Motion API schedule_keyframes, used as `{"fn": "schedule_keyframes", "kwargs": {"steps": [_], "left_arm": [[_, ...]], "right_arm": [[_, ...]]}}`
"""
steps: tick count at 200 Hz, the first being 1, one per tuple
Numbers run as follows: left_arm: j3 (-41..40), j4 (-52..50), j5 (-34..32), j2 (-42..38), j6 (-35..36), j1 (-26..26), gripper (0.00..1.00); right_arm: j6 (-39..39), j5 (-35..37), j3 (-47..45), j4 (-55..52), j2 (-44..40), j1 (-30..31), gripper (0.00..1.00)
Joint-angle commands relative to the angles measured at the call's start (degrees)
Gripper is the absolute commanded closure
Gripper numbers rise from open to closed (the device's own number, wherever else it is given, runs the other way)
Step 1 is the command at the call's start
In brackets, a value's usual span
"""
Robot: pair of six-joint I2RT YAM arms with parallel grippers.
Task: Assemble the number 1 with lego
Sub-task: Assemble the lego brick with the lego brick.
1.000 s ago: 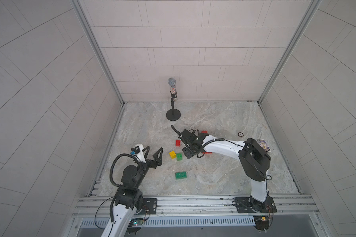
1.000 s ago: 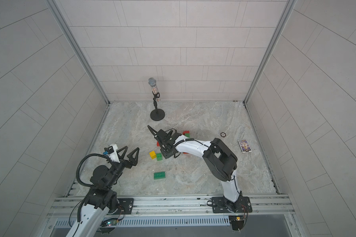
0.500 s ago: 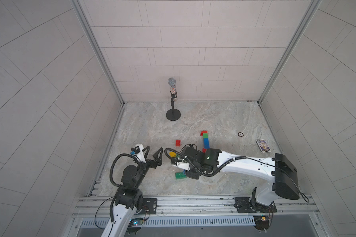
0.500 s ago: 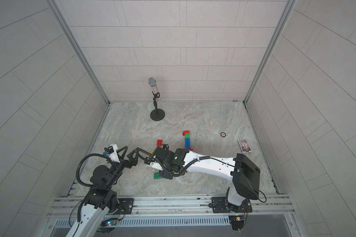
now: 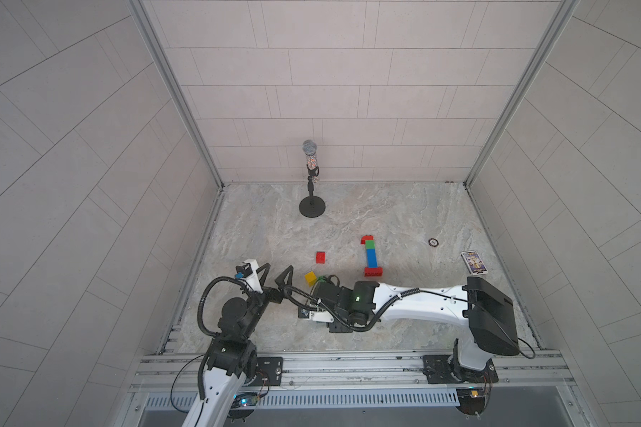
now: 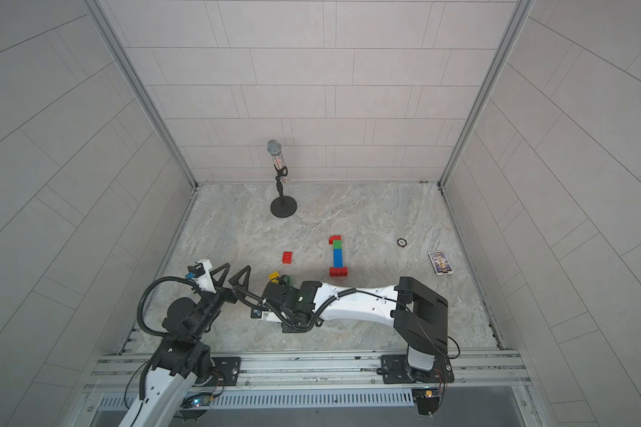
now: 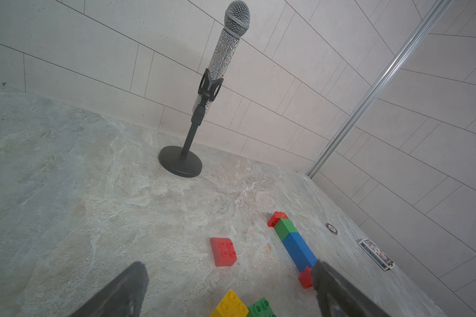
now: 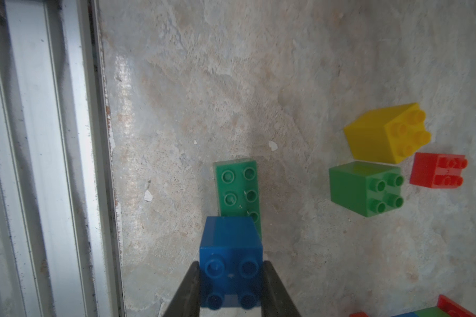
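My right gripper (image 8: 231,274) is shut on a small blue lego brick (image 8: 230,247), held just above a long green brick (image 8: 237,186) that lies flat on the floor. A yellow brick (image 8: 388,131), a small green brick (image 8: 366,189) and a small red brick (image 8: 437,170) lie loose nearby. In both top views a flat column of red, green and blue bricks on a red base (image 5: 371,257) lies mid-floor, and the right wrist (image 5: 348,299) hides its fingers. My left gripper (image 5: 272,271) hovers open and empty at the front left, aimed at the loose red brick (image 7: 223,251).
A microphone on a round stand (image 5: 311,177) is at the back. A small ring (image 5: 432,242) and a card box (image 5: 474,262) lie at the right. An aluminium rail (image 8: 52,164) edges the floor close to the held brick. Tiled walls enclose three sides.
The right arm swung from beside the brick column toward the front, carrying the blue brick, and now covers the long green brick. The left arm has not moved.
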Motion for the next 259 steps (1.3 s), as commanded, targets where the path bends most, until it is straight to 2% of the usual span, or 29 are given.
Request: {"fn": "schedule_keyframes", "kwargs": {"steps": [1,67,104,135,259], "left_arm": [[-1.2,0.33,-0.27,-0.13,-0.28,0.1,0.0],[-1.13,0.31,-0.26,-0.1,-0.35,0.1,0.0],[-1.21,0.4,-0.16,-0.1,-0.32,0.05,0.0],[-1.22,0.34,-0.15,-0.1,-0.28,0.1,0.0],[-1.17,0.38,-0.18,-0.1,-0.34,0.1,0.0]], "right_arm": [[-2.79,1.05,0.82,1.22,-0.97,0.47,1.0],[-5.76,0.12,2.05,1.22,1.7,0.35,1.0],[-5.98,-5.16,2.14,1.24,2.94,-1.25,1.0],[-7.03,-6.82,2.36,0.52,3.86,-2.47,1.0],[-10.91,-6.29,3.75,-2.54,6.5,-4.35,1.0]]}}
